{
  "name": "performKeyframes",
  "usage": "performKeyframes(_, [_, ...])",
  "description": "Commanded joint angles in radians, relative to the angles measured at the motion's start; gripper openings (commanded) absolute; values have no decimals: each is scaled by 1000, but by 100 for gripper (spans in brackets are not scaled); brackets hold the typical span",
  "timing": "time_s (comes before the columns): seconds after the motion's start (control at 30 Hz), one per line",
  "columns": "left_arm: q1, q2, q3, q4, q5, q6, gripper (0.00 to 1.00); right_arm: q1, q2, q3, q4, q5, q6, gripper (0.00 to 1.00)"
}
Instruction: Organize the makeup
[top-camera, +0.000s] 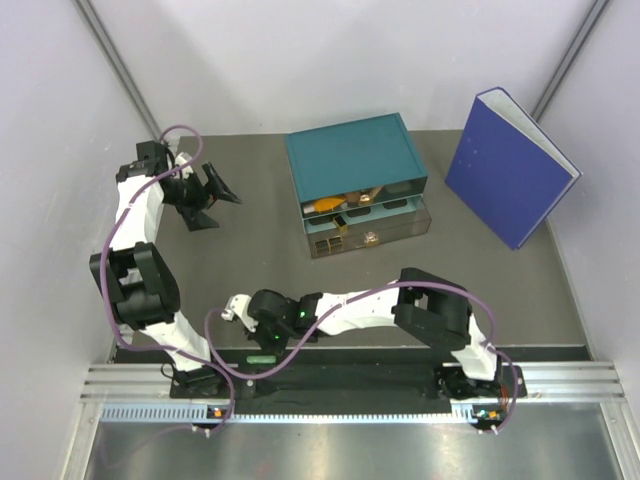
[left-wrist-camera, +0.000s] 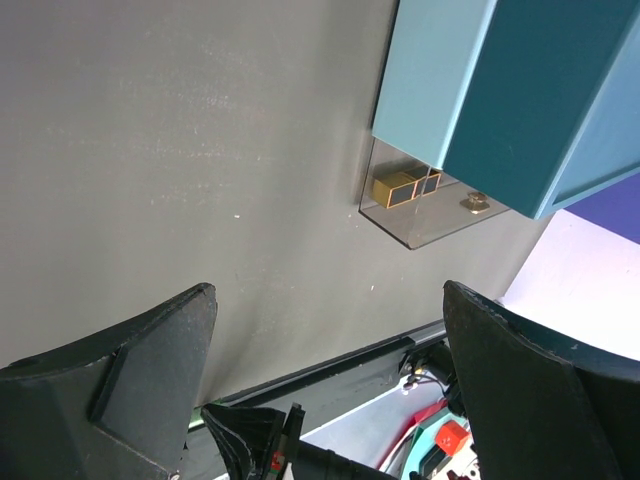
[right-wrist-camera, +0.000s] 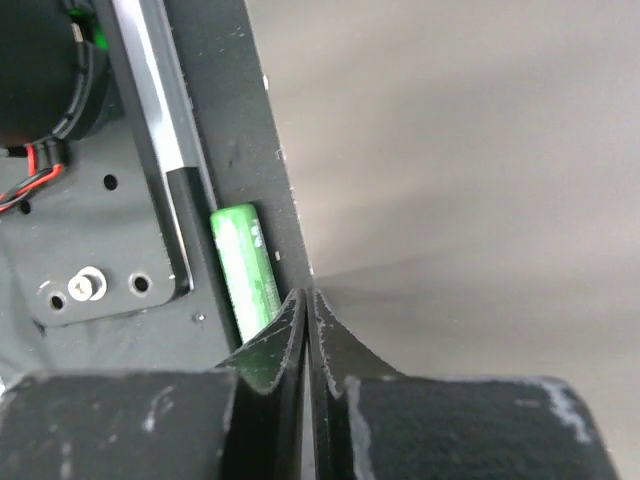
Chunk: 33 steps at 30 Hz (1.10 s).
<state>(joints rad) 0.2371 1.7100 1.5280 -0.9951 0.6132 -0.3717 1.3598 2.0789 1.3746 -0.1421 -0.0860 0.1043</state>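
Observation:
A green capsule-shaped piece (right-wrist-camera: 243, 265) lies in the groove of the black rail at the table's near edge. My right gripper (right-wrist-camera: 308, 295) is shut and empty, its tips touching the rail edge just right of the piece. In the top view the right gripper (top-camera: 235, 308) is low at the near edge, left of centre. My left gripper (top-camera: 225, 190) is open and empty at the far left, left of the teal drawer box (top-camera: 350, 160). An orange tube (top-camera: 325, 205) and black-and-gold cases (top-camera: 340, 228) lie in its open drawers. The gold cases (left-wrist-camera: 395, 187) also show in the left wrist view.
A big blue binder (top-camera: 510, 165) stands at the back right. The teal box (left-wrist-camera: 500, 90) has two clear drawers pulled out toward me, the lower one (left-wrist-camera: 420, 225) with a gold knob. The black rail (right-wrist-camera: 230, 120) runs along the table's near edge.

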Motion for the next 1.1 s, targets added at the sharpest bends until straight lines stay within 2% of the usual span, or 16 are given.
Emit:
performKeyframes(0.0, [4,-39,31,24,17,-7,99,-74,40,-2,-68,189,-68,0])
performKeyframes(0.23, [2,-41,23,29,20,-9,99,-73,11,-11,-76,169,-78,10])
performKeyframes(0.43, [2,-39,21,33,28,-13,99,-71,-103,-58,-67,109,-84,22])
performKeyframes(0.6, [4,-36,12,68,57,-45,99,-68,-157,-95,-50,89,-87,22])
performKeyframes(1.07, [2,-18,-3,99,95,-82,99,-25,-138,-72,-54,-3,-91,22])
